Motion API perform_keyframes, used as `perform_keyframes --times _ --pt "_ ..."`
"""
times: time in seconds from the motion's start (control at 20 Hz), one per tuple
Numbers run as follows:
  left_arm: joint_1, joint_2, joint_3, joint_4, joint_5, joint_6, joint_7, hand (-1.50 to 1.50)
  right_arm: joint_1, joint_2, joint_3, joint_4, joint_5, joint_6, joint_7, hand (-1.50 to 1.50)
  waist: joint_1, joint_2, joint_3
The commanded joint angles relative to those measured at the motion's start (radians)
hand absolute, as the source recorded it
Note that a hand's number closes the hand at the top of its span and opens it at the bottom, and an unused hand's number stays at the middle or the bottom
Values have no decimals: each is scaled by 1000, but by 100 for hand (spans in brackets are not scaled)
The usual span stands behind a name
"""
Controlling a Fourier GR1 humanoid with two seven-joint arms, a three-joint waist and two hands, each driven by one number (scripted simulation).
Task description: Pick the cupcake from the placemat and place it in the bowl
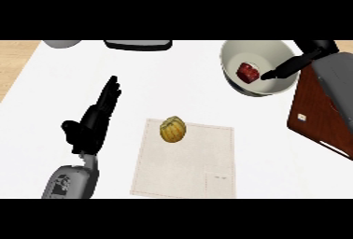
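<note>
Left hand: near left, fingers straight, pressed together, holding nothing. Placemat: centre near, yellow ribbed object near its far edge, left of centre. Bowl: far right, cupcake inside. Right hand: over bowl's right rim, fingers straight, tips just beside cupcake.

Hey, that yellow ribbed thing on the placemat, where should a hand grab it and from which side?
Pinch the yellow ribbed thing across its narrower middle, coming down from above. It is oval, its long axis running away from the robot, and lies free near the placemat far edge. The open left hand looks nearer, so probably approach from the left.
</note>
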Motion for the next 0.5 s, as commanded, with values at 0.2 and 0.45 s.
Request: perform_keyframes --times 0.2,0.45 --pt "-16 0 -2 -13 7 -13 17 0 -41 -123 -88 90 -73 211 50 -150 11 6 1" --pt "-1 -13 -11 10 -5 -4 -8 0 2 -157 -113 87 -100 319 46 -150 13 9 2"
